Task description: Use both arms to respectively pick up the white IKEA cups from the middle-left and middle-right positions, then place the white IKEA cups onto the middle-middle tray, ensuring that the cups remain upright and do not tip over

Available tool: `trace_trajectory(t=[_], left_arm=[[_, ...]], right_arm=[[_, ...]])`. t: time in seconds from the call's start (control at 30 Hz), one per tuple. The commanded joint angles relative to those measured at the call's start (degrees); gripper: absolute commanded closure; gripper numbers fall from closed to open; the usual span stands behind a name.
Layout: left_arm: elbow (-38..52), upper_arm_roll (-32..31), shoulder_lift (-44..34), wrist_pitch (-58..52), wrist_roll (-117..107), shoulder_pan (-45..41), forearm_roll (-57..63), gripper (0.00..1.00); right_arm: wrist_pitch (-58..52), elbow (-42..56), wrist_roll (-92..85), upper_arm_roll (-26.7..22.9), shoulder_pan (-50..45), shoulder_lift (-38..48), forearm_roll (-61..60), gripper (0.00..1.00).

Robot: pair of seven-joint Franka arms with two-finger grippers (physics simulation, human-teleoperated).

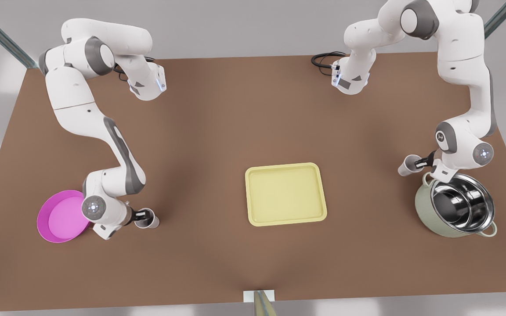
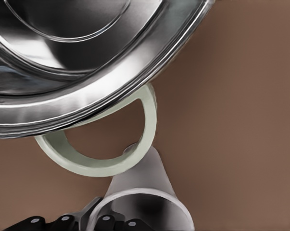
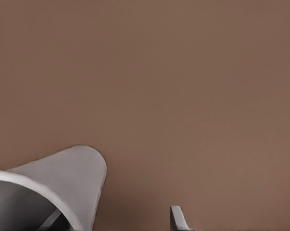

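A simulated lab bench: bare brown table [image 1: 235, 109], grey walls, two mounted robot arms [image 1: 77, 109].

Left pincer [image 1: 415, 163] clamped, right pincer [image 1: 146, 216] open (both low)

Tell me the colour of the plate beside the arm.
Magenta plate, clearest in the front view.

You saw the left cup [image 2: 145, 192] cut off at the left wrist view's edge, the pot [image 2: 87, 57] running out of frame; the right cup [image 3: 53, 187] was likewise cropped, and its gripper's fingers [image 1: 144, 216] were too small to judge
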State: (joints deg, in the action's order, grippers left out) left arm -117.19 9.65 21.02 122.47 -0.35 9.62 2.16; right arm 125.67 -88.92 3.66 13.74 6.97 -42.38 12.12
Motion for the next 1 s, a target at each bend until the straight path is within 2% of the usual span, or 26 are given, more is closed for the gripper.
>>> trace_trajectory(t=[0.0, 0.07, 0.13, 0.17, 0.23, 0.3, 0.4, 0.47, 0.5, 0.67, 0.77, 0.83, 0.93, 0.97], left_arm=[[0.03, -0.16, -1.77, -3.64, -2.37, -1.35, -1.8, 0.79], [0.21, -2.97, -4.67, -5.4, -10.8, -5.05, -3.65, 0.79], [2.13, -7.98, -4.94, -5.4, -21.71, -8.12, -6.19, 0.79], [7.05, -8.07, -2.66, -6.63, -27.67, -11.9, -9.19, 0.79], [24.19, -11.93, 5.16, -16.91, -39.46, -13.49, -9.45, 0.79], [25.52, -16.76, 5.87, -16.22, -42.19, -13.49, -9.37, 0.79], [25.34, -22.83, 8.94, -13.05, -42.28, -14.1, -8.93, 0.79], [24.81, -26.88, 10.09, -8.66, -43.86, -13.75, -9.1, 0.79], [24.55, -27.84, 11.23, -7.08, -43.86, -13.75, -9.1, 0.79], [23.76, -28.9, 15.1, -3.38, -43.42, -13.75, -8.93, 0.79], [23.5, -29.25, 15.8, -2.33, -43.33, -13.57, -8.93, 0.79], [23.32, -29.25, 16.16, -2.33, -43.24, -13.49, -8.84, 0.79], [23.23, -29.25, 16.68, -2.33, -43.16, -13.57, -8.75, 0.78], [23.23, -29.25, 16.77, -2.33, -43.16, -13.57, -8.75, 0.72]], right_arm=[[1.6, 0.07, 0.12, -0.03, -0.03, -0.24, -0.08, 0.5], [1.6, 0.33, 0.21, -0.03, -0.12, -0.24, -0.08, 0.78], [1.51, 0.59, 0.21, -0.03, -0.56, -0.16, -0.08, 0.79], [1.6, 0.77, 0.21, -0.03, -0.56, -0.07, 0.01, 0.79], [1.51, 1.56, 0.21, 0.14, -1.17, 0.19, 0.01, 0.79], [1.51, 1.91, 0.21, 1.02, -1.26, 0.46, -0.17, 0.79], [0.89, 0.68, -2.16, 9.54, -0.47, 4.06, -1.92, 0.79], [1.07, 0.42, -3.04, 12.01, -1.61, 4.15, -1.75, 0.79], [1.42, 0.51, -3.04, 12.01, -2.93, 4.15, -1.66, 0.79], [1.42, 1.03, -2.78, 19.48, -5.65, 3.45, -2.27, 0.79], [1.16, 4.63, 3.72, 19.3, -9.96, 0.28, -2.54, 0.79], [-2.62, 12.37, 5.83, 18.08, -14.53, -4.55, -2.54, 0.79], [-7.01, 23.0, 11.37, 10.7, -25.16, -9.47, -2.63, 0.79], [-7.19, 24.94, 12.6, 9.46, -27.1, -10.61, -2.54, 0.79]])
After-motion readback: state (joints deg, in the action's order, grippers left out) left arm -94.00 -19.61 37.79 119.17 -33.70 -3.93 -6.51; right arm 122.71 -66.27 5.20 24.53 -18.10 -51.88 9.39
